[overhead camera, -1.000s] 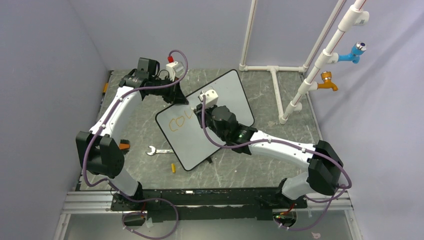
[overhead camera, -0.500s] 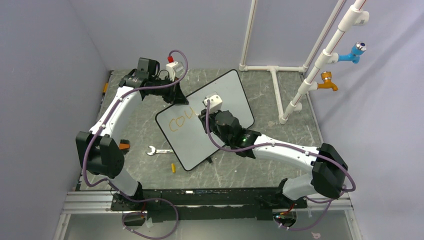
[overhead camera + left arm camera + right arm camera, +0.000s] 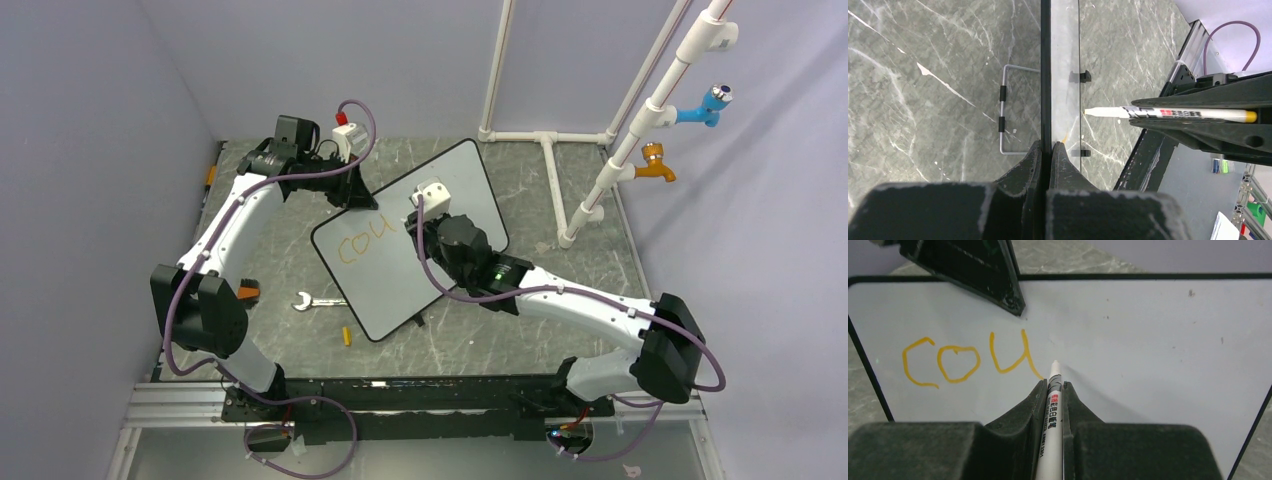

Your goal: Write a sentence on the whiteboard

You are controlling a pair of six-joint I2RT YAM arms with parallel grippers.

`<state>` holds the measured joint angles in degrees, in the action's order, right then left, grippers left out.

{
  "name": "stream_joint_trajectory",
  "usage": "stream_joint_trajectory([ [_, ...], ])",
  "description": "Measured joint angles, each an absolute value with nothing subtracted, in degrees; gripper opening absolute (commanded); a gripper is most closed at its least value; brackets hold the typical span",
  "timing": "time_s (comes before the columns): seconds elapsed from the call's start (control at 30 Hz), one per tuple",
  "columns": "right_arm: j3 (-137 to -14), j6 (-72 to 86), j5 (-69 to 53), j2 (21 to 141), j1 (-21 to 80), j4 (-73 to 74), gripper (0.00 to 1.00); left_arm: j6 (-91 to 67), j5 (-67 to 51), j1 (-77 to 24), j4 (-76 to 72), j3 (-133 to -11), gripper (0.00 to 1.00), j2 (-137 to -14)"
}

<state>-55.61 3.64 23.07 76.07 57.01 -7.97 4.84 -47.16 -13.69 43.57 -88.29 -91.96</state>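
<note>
1. The whiteboard is sitting in the middle of the grey marbled table, turned at an angle, with its black rim showing all round.
2. The left gripper is reaching in from the far left, and its jaws are clamping together on the whiteboard's upper rim. In the left wrist view its fingertips are pinching the board edge-on.
3. A wire stand is showing behind the board in that same view.
4. The right gripper is hovering over the board's face, its jaws squeezing a white marker that is pointing forward between them.
5. The marker's tip is sitting just right of the tail of the last letter. From the left wrist the marker is appearing just short of the board's surface.
6. The sentence is reading "cou" in orange, running along the upper left part of the board; from above the letters are lying between the two grippers.
7. A wrench is lying on the table just beside the board's near-left edge, and a small yellow piece is lying near the board's near corner.
8. A white pipe frame is standing at the far right of the table, carrying a blue tap and an orange tap.
</note>
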Motion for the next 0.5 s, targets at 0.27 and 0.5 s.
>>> stream_joint_trajectory([
  [0.27, -59.8, 1.8, 22.6, 78.2, 55.5, -8.7, 0.0, 4.9, -47.2, -13.7, 43.6, -88.3, 0.0, -92.0],
  [0.5, -61.5, 1.9, 20.4, 81.1, 53.9, -9.1, 0.0, 4.9, -47.2, -13.7, 43.6, -88.3, 0.0, -92.0],
])
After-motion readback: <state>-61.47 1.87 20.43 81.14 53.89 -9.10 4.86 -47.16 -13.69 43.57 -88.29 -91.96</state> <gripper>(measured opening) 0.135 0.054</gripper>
